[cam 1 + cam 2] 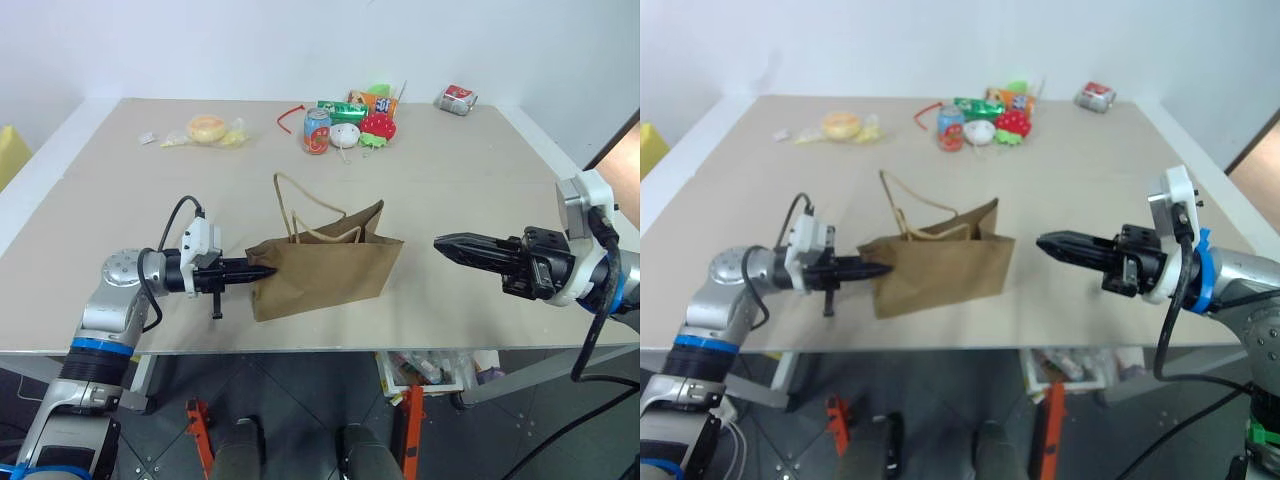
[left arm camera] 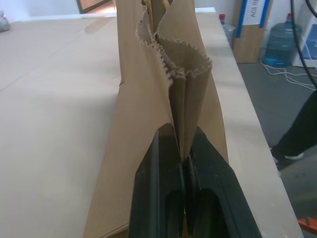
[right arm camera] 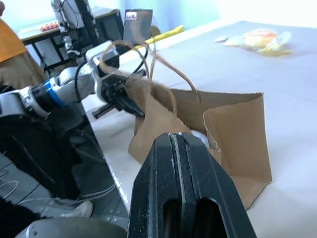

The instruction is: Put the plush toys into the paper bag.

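Observation:
The paper bag (image 1: pixel 330 268) stands near the table's front edge, its mouth up and its two cord handles (image 1: pixel 300 215) raised. My left gripper (image 1: pixel 268 270) points level at the bag's left side and is shut on the folded side edge of the bag (image 2: pixel 173 74). My right gripper (image 1: pixel 440 242) hovers to the right of the bag, shut and empty, a short gap away from it. The plush toys are in plain view. In the right wrist view a bit of something white (image 3: pixel 199 136) shows inside the bag's mouth; I cannot tell what it is.
At the table's far side lie a red strawberry toy (image 1: pixel 378 126), a small white round toy (image 1: pixel 345 135), a drink can (image 1: pixel 317 131), green and orange packets (image 1: pixel 342 108), a yellow snack bag (image 1: pixel 207 129) and a red-silver packet (image 1: pixel 456 99). The table's front edge (image 1: pixel 300 345) runs close below the bag.

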You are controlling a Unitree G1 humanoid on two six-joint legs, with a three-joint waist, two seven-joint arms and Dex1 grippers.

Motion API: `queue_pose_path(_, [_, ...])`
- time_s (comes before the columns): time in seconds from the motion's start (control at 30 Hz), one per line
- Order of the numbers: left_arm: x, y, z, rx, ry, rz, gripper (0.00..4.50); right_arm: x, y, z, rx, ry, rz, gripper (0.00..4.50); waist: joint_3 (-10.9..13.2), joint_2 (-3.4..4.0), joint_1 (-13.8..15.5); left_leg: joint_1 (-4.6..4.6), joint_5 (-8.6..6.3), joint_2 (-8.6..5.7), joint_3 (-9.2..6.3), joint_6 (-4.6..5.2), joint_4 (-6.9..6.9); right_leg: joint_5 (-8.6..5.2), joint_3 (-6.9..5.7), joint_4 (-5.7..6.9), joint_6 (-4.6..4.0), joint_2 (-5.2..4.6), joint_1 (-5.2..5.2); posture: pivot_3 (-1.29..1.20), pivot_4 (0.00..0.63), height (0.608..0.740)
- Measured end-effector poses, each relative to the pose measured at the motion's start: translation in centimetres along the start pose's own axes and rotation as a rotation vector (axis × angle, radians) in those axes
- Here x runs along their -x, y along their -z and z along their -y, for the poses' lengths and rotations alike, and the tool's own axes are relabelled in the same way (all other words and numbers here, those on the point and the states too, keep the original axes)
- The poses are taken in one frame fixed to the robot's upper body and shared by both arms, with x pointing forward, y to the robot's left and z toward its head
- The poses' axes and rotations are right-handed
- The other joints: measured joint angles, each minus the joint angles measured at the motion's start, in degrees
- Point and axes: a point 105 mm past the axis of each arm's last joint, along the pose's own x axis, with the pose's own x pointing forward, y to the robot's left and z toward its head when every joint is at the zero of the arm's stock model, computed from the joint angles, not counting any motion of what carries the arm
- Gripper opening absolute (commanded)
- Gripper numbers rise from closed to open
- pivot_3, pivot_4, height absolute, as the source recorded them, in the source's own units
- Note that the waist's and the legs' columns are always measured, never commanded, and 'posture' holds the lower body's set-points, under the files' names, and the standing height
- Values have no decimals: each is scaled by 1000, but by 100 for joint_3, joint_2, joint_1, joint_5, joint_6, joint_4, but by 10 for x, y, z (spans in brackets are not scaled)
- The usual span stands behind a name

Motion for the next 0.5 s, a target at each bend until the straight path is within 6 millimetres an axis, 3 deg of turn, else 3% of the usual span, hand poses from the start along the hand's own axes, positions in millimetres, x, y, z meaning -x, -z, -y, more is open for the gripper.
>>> queue_pose_path(0.43, [-4,-6,-20,-91,101,-34,62,-1,8,-5,-17,12,-17,0,0,0,-1,-12,3,0,-4,4,1,-12,-3,2,20,3,-3,0,150,740])
queue_pose_path(0.47, [-4,-6,-21,-94,100,-35,477,-1,8,-4,-18,17,-18,0,0,0,0,-12,3,0,-4,4,1,-12,-4,2,20,3,-3,0,150,740])
queue_pose_path(0.5, [-4,-6,-21,-96,100,-36,605,-1,9,-5,-17,16,-21,0,0,0,-1,-12,3,0,-4,4,1,-12,-2,2,20,3,-3,0,150,740])
